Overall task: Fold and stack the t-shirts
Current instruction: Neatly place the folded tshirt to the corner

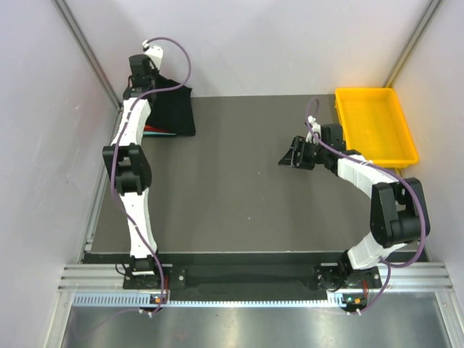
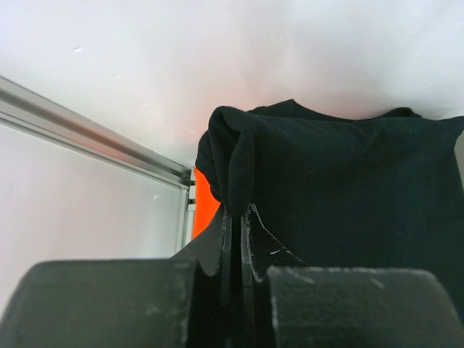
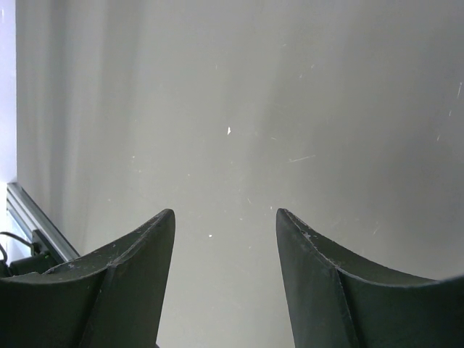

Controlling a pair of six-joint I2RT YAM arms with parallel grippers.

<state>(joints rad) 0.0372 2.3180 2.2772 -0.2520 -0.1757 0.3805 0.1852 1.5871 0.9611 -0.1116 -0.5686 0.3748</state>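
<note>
The black t-shirt (image 1: pixel 174 109) lies folded at the table's far left corner, on top of a folded orange-red one whose edge (image 1: pixel 156 130) peeks out beneath; the orange-red also shows in the left wrist view (image 2: pixel 204 206). A thin teal edge is visible beneath the orange-red. My left gripper (image 1: pixel 145 72) is at the shirt's far left edge, shut on a bunched fold of the black t-shirt (image 2: pixel 326 174), the cloth pinched at the fingertips (image 2: pixel 238 214). My right gripper (image 1: pixel 291 155) is open and empty above bare table at centre right (image 3: pixel 225 217).
A yellow plastic tray (image 1: pixel 375 123) stands at the far right edge of the dark table (image 1: pixel 232 203). White walls and an aluminium frame rail (image 2: pixel 94 134) close in right behind the left gripper.
</note>
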